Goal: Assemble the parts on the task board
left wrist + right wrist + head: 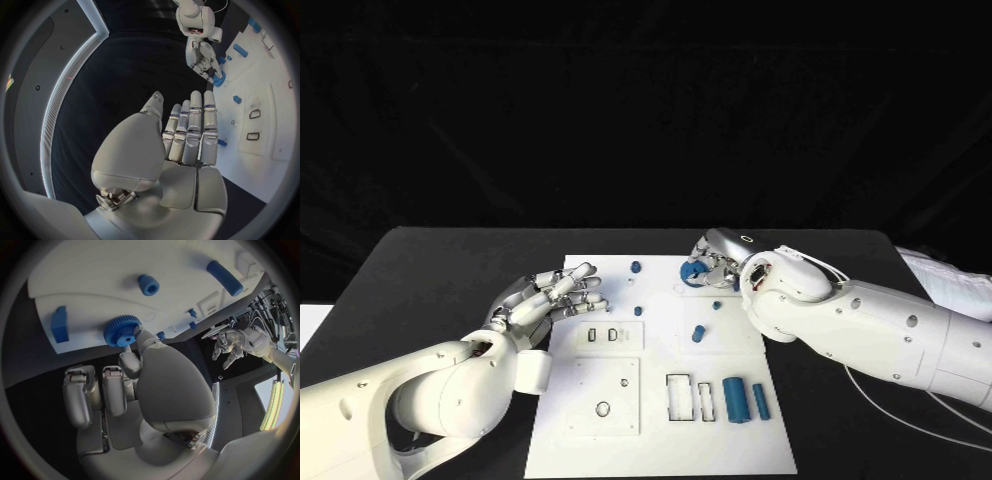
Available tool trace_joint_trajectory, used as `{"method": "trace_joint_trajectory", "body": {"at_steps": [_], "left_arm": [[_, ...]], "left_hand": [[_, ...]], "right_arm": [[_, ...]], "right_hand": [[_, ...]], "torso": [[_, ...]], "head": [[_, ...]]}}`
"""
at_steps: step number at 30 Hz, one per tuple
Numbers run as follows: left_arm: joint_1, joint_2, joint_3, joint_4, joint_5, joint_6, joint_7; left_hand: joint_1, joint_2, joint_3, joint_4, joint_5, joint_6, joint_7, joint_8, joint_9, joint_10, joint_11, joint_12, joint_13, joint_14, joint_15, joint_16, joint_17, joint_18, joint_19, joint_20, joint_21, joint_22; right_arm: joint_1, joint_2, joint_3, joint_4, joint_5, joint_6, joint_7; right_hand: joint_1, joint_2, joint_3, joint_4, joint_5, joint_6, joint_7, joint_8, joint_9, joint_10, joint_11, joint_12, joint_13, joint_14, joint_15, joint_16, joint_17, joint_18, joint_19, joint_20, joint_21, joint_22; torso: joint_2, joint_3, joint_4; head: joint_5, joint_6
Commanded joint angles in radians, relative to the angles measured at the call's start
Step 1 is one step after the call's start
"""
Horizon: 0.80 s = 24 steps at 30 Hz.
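The white task board [661, 440] lies in the middle of the black table. My right hand [718, 258] is over the board's far right part and pinches a blue toothed gear [691, 270] between thumb and a finger. The right wrist view shows that gear [123, 330] at the fingertips, close against the board [94, 285]. My left hand [548, 302] hovers at the board's left edge, fingers straight and apart, holding nothing. In the left wrist view its palm [184, 170] faces sideways, with the right hand [203, 57] and gear [217, 79] beyond.
Loose blue parts lie on the board: a small peg [635, 267], another [639, 311], an oval piece [698, 333], and two cylinders [733, 400] by a rectangular slot [679, 397] near the front. White cables [942, 270] lie at the table's right edge.
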Motion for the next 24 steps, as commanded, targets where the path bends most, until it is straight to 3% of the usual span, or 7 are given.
{"method": "trace_joint_trajectory", "body": {"at_steps": [1, 7, 10, 14, 24], "left_arm": [[0.001, 0.002, 0.001, 0.001, -0.002, 0.021, 0.001], [0.001, 0.003, 0.001, 0.002, -0.003, 0.02, -0.002], [0.001, 0.004, 0.001, 0.002, -0.003, 0.019, -0.004], [0.001, 0.004, 0.001, 0.002, -0.003, 0.017, -0.006], [0.001, 0.009, 0.001, 0.003, -0.007, 0.016, -0.009]], "left_hand": [[0.009, 0.01, 0.0, -0.012, -0.004, -0.003, 0.001, -0.005, 0.001, -0.007, 0.002, -0.004, 0.001, -0.004, 0.004, -0.007, 0.003, 0.012, 0.006, 0.004, -0.005, -0.002], [0.014, 0.012, 0.001, -0.016, -0.004, -0.003, 0.0, -0.006, 0.001, -0.007, 0.002, -0.004, 0.001, -0.003, 0.004, -0.009, 0.006, 0.012, 0.007, 0.003, -0.005, -0.002], [0.02, 0.016, 0.004, -0.022, -0.004, -0.002, 0.0, -0.006, 0.001, -0.007, 0.001, -0.004, 0.001, -0.003, 0.003, -0.01, 0.009, 0.012, 0.008, 0.003, -0.006, -0.003], [0.024, 0.018, 0.005, -0.026, -0.004, -0.002, 0.0, -0.007, 0.001, -0.007, 0.001, -0.005, 0.001, -0.003, 0.003, -0.012, 0.011, 0.012, 0.009, 0.002, -0.007, -0.003], [0.027, 0.019, 0.007, -0.029, -0.004, -0.002, 0.0, -0.007, 0.001, -0.007, 0.001, -0.005, 0.001, -0.003, 0.003, -0.013, 0.012, 0.012, 0.01, 0.002, -0.007, -0.004]], "right_arm": [[0.001, 0.01, 0.0, 0.019, -0.026, -0.056, 0.023], [0.007, 0.046, 0.001, 0.042, -0.051, -0.078, 0.03], [0.013, 0.071, 0.0, 0.044, -0.058, -0.08, 0.034], [0.02, 0.103, 0.0, 0.038, -0.062, -0.08, 0.04], [0.022, 0.177, -0.016, -0.003, -0.064, -0.056, 0.05]], "right_hand": [[0.001, 0.008, 0.007, -0.002, 0.003, 0.013, -0.009, 0.003, 0.007, 0.007, -0.004, -0.002, 0.001, 0.071, -0.008, 0.005, 0.069, -0.008, 0.09, -0.01, 0.004, 0.238], [-0.003, 0.006, 0.009, -0.002, 0.002, 0.012, -0.009, 0.002, 0.007, 0.007, -0.004, -0.003, 0.001, 0.071, -0.008, 0.005, 0.069, -0.008, 0.09, -0.01, 0.004, 0.239], [-0.004, 0.008, 0.012, -0.002, 0.002, 0.012, -0.009, 0.002, 0.007, 0.007, -0.004, -0.005, 0.001, 0.071, -0.009, 0.005, 0.069, -0.008, 0.091, -0.01, 0.005, 0.24], [-0.005, 0.009, 0.015, -0.002, 0.002, 0.013, -0.009, 0.002, 0.007, 0.006, -0.005, -0.006, 0.0, 0.071, -0.009, 0.005, 0.069, -0.008, 0.091, -0.01, 0.004, 0.24], [-0.006, 0.009, 0.018, -0.003, 0.002, 0.012, -0.009, 0.002, 0.007, 0.005, -0.005, -0.01, -0.002, 0.071, -0.009, 0.004, 0.066, -0.008, 0.09, -0.011, 0.004, 0.239]], "torso": [[0.0, -0.0017, 0.0018], [0.0, -0.003, 0.0039], [0.0, -0.004, 0.0054], [0.0, -0.005, 0.0054], [0.001, -0.0022, 0.0057]], "head": [[0.002, 0.002], [0.005, 0.004], [-0.001, 0.007], [0.006, 0.009], [0.01, 0.0]]}}
